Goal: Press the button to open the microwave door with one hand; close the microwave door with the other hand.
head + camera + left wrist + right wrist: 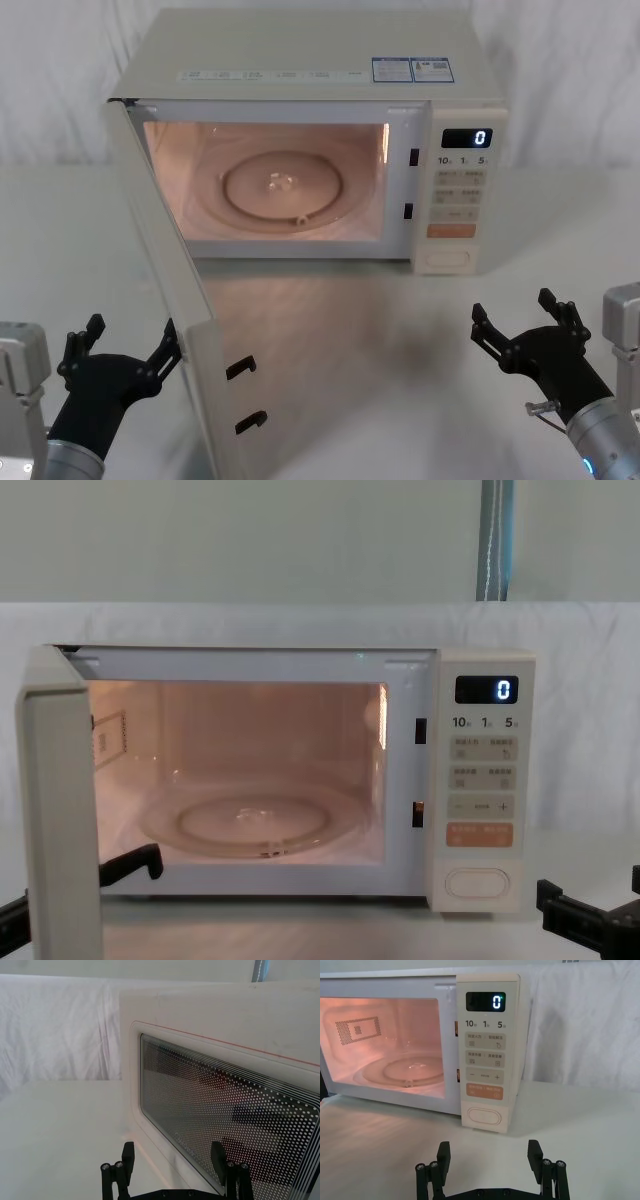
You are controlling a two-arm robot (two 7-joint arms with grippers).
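Here the microwave door stands swung wide on its left hinge, edge-on to the head camera, two black latch hooks jutting from its free edge. The cream microwave sits toward the back of a white-draped table, its cavity lit warm orange and the glass turntable bare inside. On the narrow keypad strip at the oven's right, the display reads "0"; the wide oval button lies at the strip's foot, just below the orange key.

The left gripper hangs low at the door's outer face, claws spread, one fingertip at or very near the panel. From the left wrist camera the door's dotted mesh window looms just ahead of the spread fingers.

The right gripper hovers low on the right, in front of the keypad strip and well apart from it, its claws likewise spread and empty. Its wrist camera looks straight at the button beyond the open fingers.
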